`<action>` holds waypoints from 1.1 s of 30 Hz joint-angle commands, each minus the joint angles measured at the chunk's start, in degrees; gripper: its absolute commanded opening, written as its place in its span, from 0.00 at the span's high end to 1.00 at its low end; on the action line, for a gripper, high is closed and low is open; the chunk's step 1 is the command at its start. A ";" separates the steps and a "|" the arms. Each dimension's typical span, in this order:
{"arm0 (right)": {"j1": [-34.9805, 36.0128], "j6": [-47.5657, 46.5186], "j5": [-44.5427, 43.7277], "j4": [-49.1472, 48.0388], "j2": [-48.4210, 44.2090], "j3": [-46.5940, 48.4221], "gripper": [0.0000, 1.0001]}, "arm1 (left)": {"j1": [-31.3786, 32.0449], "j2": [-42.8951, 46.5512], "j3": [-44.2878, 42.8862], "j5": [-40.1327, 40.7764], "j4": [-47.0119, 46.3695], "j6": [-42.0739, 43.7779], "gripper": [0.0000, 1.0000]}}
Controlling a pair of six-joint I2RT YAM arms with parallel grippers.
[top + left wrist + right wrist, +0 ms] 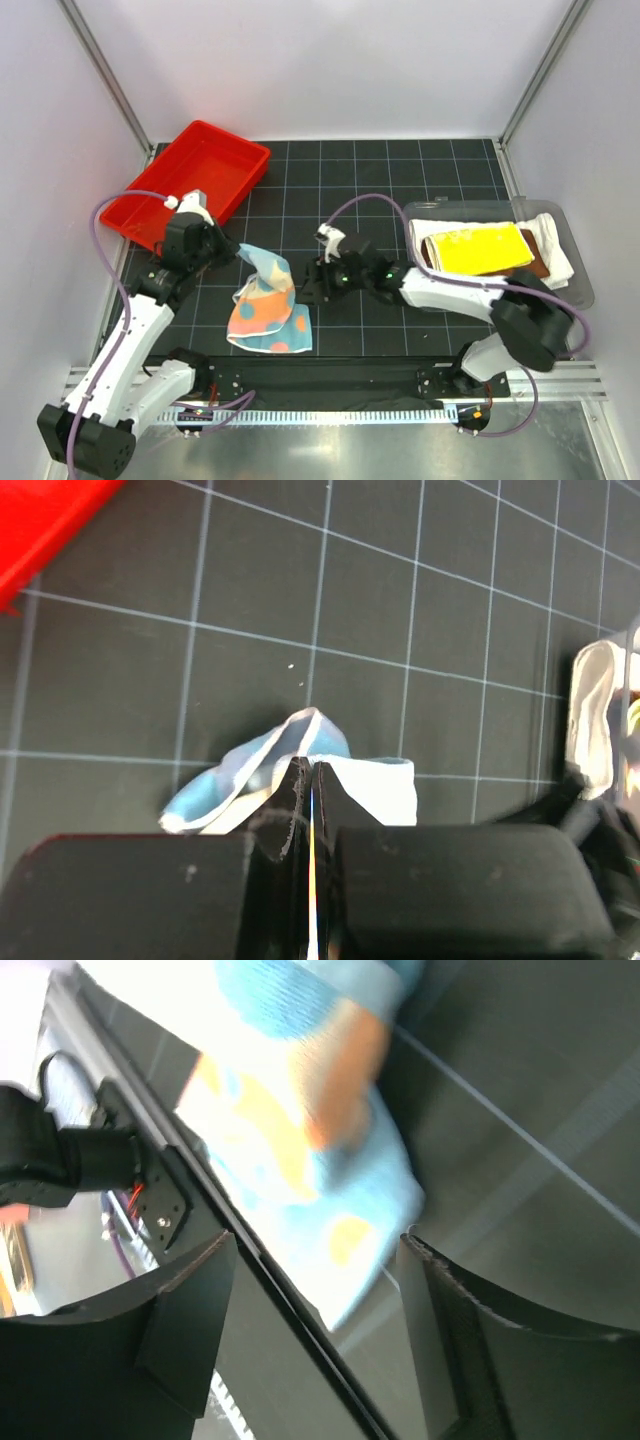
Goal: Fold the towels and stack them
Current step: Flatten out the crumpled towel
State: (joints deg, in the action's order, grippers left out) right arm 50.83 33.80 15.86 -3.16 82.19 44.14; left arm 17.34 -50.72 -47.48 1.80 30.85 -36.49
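Note:
The light-blue multicoloured towel [268, 308] lies crumpled at the front middle of the black grid mat, with one corner lifted toward the left. My left gripper [240, 251] is shut on that lifted corner [350, 778], its jaws pressed together on the cloth. My right gripper [311, 283] stands open just right of the towel, and the towel's edge [300, 1130] shows past its spread fingers [190, 1310], touching neither. On the right, a yellow towel [480, 248] lies on a brown one [537, 266], both on a white one [550, 225].
The stack sits in a clear plastic bin [582, 292] at the right. A red tray [205, 170] stands at the back left, its corner [40, 530] showing in the left wrist view. The table's front rail [250, 1250] runs close under the right gripper.

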 commanded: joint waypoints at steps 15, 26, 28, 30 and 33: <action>2.70 -12.58 -17.91 1.79 8.27 12.54 0.99 | -0.91 0.01 -6.40 -5.11 4.32 3.65 1.00; 6.47 -12.98 -23.08 31.13 3.32 17.58 0.78 | 4.98 -9.92 -1.21 4.33 5.52 -1.57 1.00; 8.14 -11.40 -18.17 25.34 6.13 15.01 0.70 | 4.89 -9.31 0.10 10.83 7.63 -0.52 1.00; 8.32 -9.55 -12.00 22.77 7.62 14.75 0.54 | 4.89 -8.87 0.37 14.09 8.17 1.50 1.00; 7.80 -11.12 -12.95 23.28 6.50 16.41 0.46 | 4.80 -10.97 -0.76 17.35 9.75 3.09 1.00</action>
State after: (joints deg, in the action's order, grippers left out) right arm 59.37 22.17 0.16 22.65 92.33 58.26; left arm 22.37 -60.99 -46.78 11.62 39.00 -35.77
